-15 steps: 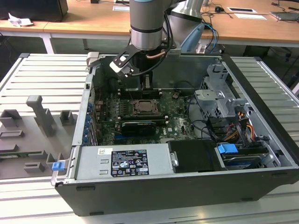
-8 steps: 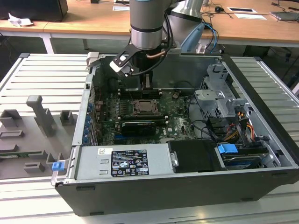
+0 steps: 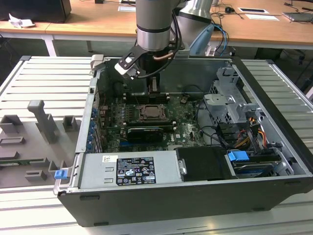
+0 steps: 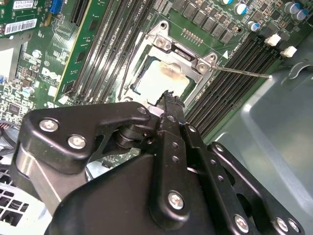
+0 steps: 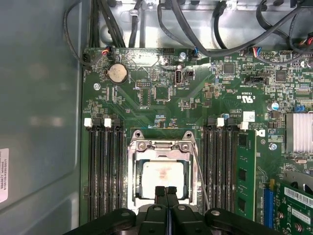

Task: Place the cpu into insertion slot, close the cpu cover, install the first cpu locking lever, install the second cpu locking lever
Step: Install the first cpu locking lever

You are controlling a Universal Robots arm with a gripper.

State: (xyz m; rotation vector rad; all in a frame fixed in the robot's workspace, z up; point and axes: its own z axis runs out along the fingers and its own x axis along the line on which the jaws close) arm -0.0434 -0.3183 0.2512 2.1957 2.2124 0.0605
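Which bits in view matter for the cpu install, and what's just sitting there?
Job:
- cpu in the insertion slot
- cpu cover
- locking lever
- tool, over the socket's edge

Just there:
- memory slots
- coin cell
- graphics card
- power supply

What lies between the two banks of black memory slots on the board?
In the first wrist view, the insertion slot lies there, holding the cpu, with the cpu cover lying over it.
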